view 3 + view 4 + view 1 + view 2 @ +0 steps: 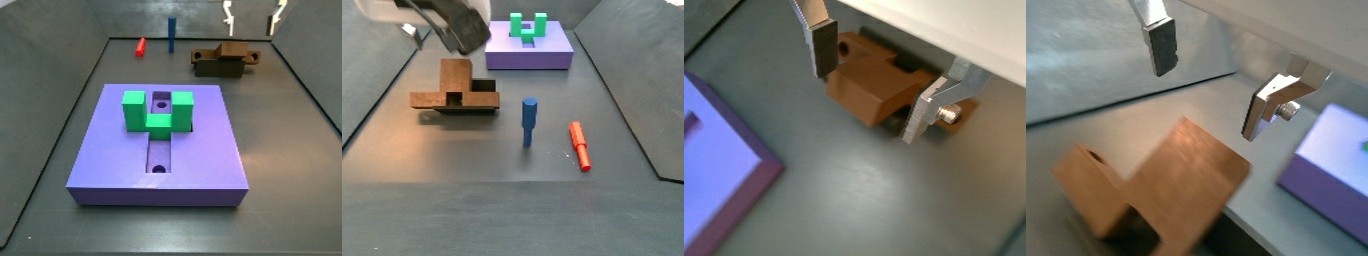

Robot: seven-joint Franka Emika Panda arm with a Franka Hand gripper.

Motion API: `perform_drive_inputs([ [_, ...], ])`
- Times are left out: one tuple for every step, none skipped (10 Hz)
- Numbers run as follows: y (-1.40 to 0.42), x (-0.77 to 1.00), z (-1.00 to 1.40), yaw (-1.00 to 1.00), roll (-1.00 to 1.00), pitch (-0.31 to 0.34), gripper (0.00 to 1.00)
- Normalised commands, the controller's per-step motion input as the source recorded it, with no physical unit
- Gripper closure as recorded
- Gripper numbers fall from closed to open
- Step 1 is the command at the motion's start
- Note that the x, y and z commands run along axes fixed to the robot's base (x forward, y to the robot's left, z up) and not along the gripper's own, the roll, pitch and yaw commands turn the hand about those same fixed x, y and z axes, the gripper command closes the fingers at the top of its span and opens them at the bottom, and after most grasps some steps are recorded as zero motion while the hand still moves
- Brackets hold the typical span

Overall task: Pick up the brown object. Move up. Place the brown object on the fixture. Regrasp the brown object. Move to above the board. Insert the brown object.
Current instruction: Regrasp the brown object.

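— What is counted on the dark worktop (281,150)?

— One lavender-purple rectangular board (201,150) bearing one bright green U-shaped block (158,108); one light-brown bar, the brown object (227,55), seated on one dark, low fixture (476,110); one blue upright peg (531,120) and one red rod (580,145), lying flat, set well apart from the board.

— Where is the gripper (885,85)?

— Above the brown object (871,85), jaws spread, nothing pinched; a silver finger (931,108) is seen on either side.

— What is hidden?

— The fixture is largely covered by the bar. The arm is cut off in a side view (456,25).
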Motion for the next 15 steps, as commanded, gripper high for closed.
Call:
perform_drive_inputs([
  [0.02, 0.29, 0.07, 0.25, 1.00, -0.089, 0.00],
  [0.04, 0.18, 0.08, 0.25, 1.00, -0.006, 0.00],
  [0.02, 0.11, 0.00, 0.22, 1.00, 0.000, 0.00],
  [0.02, 0.06, 0.00, 0.15, 1.00, 0.000, 0.00],
  [0.01, 0.00, 0.00, 0.14, 1.00, 0.000, 0.00],
  [0.00, 0.00, 0.00, 0.14, 1.00, 0.000, 0.00],
  [0.00, 0.00, 0.00, 0.15, 1.00, 0.014, 0.00],
  [0.00, 0.00, 0.00, 0.15, 1.00, 0.046, 0.00],
  [0.00, 0.00, 0.00, 0.14, 1.00, 0.074, 0.00],
  [0.00, 0.00, 0.00, 0.14, 1.00, 0.089, 0.00],
  [0.00, 0.00, 0.00, 0.15, 1.00, 0.094, 0.00],
  [0.00, 0.00, 0.00, 0.19, 1.00, 0.117, 0.00],
  [-0.01, -0.03, 0.00, 0.21, 1.00, 0.086, 0.00],
  [-0.03, -0.07, 0.00, 0.23, 1.00, 0.071, 0.00],
  [-0.06, -0.12, 0.00, 0.24, 1.00, 0.046, 0.00],
])
